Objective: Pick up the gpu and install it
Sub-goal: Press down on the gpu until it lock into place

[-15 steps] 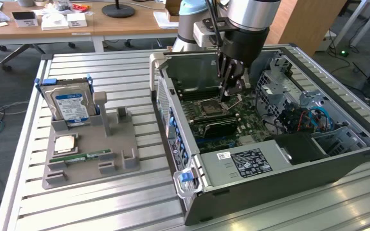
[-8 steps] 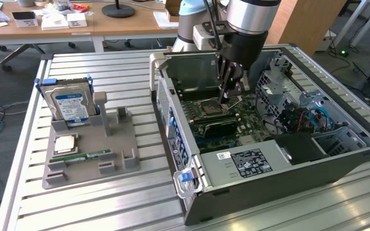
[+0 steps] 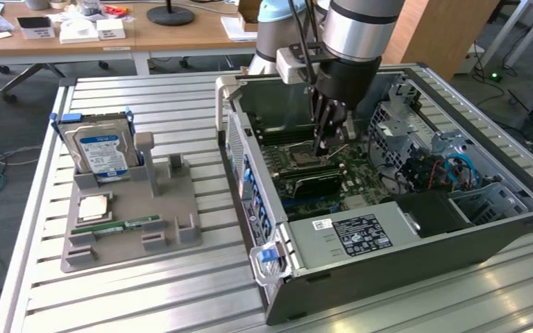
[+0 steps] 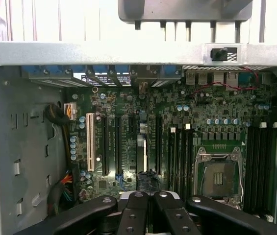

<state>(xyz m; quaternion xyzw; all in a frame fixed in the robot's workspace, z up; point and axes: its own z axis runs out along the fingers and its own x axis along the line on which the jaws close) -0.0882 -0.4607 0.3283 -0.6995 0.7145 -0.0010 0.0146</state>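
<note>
My gripper [image 3: 327,151] hangs inside the open computer case [image 3: 488,229], over the motherboard [image 4: 202,112] and beside the empty CPU socket [image 4: 219,177]. Its fingers [image 4: 134,211] are drawn together with only a thin slit between them. The gpu [image 3: 310,183], a dark thin card, stands on edge in the expansion slot area just below the fingertips. In the wrist view the gpu [image 4: 142,152] appears edge-on, running from the fingertips toward the rear bracket wall. I cannot tell whether the pads still touch its upper edge.
A grey parts holder [image 3: 128,229] lies on the slatted table at the exterior view's left. It carries a silver hard drive [image 3: 102,151], a CPU [image 3: 95,207] and a RAM stick [image 3: 128,226]. The power supply [image 3: 359,234] and drive cage [image 3: 405,132] crowd the case interior.
</note>
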